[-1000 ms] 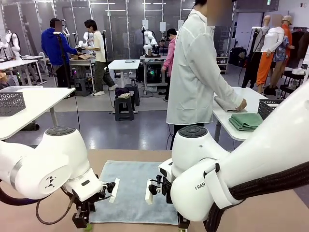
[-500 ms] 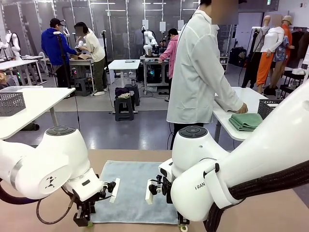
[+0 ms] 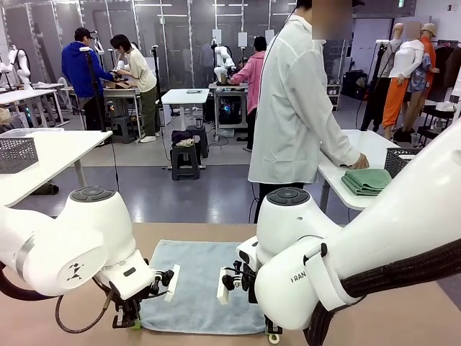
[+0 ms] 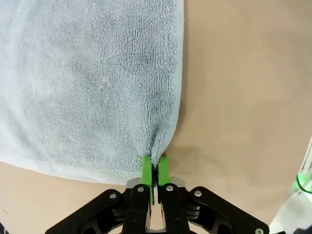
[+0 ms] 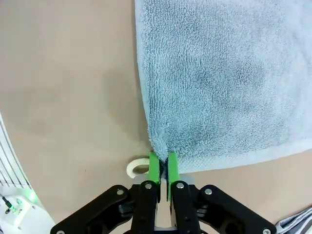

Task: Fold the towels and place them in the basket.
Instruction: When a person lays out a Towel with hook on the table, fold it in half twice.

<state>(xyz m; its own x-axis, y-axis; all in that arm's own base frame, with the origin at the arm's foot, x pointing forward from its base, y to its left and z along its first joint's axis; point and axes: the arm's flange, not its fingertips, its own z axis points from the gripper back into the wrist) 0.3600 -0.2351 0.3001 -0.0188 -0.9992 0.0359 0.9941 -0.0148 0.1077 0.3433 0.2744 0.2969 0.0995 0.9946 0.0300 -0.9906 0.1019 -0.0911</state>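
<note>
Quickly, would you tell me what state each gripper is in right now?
Left gripper: closed on a corner of the towel.
Right gripper: closed on another towel corner.

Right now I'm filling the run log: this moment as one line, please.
left fingers: shut on towel near corner | right fingers: shut on other near corner | towel: spread unfolded on table | fold: not started

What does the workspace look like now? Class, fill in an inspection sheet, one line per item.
Surface: tan table, matte.
Job's things: light blue-grey towel spread flat; grey lattice basket on the left side table.
Clutter: nothing seen.
Grippers: left gripper and right gripper each shut on a near towel corner.
Cables: black cable looping under the left arm.
Surroundings: person in white coat beside folded green cloths.
</note>
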